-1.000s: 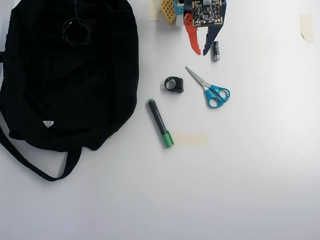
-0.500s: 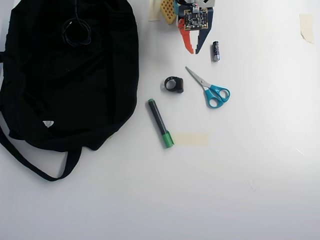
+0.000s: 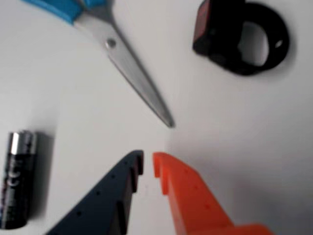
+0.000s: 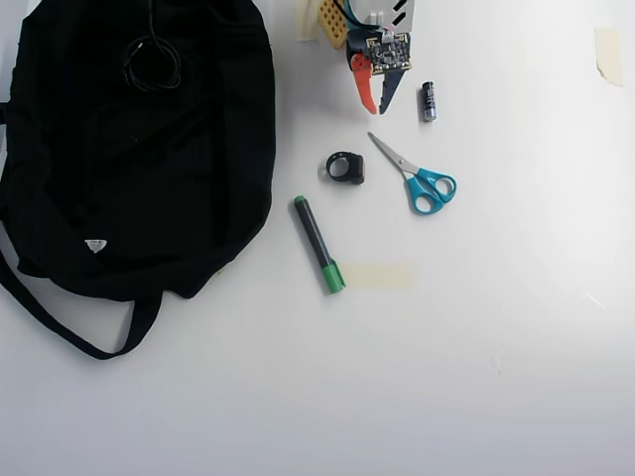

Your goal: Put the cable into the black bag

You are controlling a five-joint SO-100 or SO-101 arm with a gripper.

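Note:
In the overhead view the black bag (image 4: 139, 178) fills the left of the white table, its strap trailing to the lower left. The cable (image 4: 152, 88) lies as a small coil on top of the bag near its far end, in the open. My gripper (image 4: 376, 108) hovers at the top centre, well to the right of the bag and far from the cable. Its red and dark blue fingers meet at the tips with only a sliver between them. In the wrist view the gripper (image 3: 148, 160) is shut and holds nothing. Neither bag nor cable shows there.
Blue-handled scissors (image 4: 422, 178) (image 3: 132, 73), a small black ring-shaped object (image 4: 345, 167) (image 3: 215, 34) and a battery (image 4: 429, 101) (image 3: 17, 178) lie just below my gripper. A green marker (image 4: 317, 243) and a tape strip (image 4: 377, 276) lie nearer the middle.
My gripper's fingers have stayed shut, and the arm has come down closer to the table, still near the top edge of the overhead view. Nothing on the table has moved.

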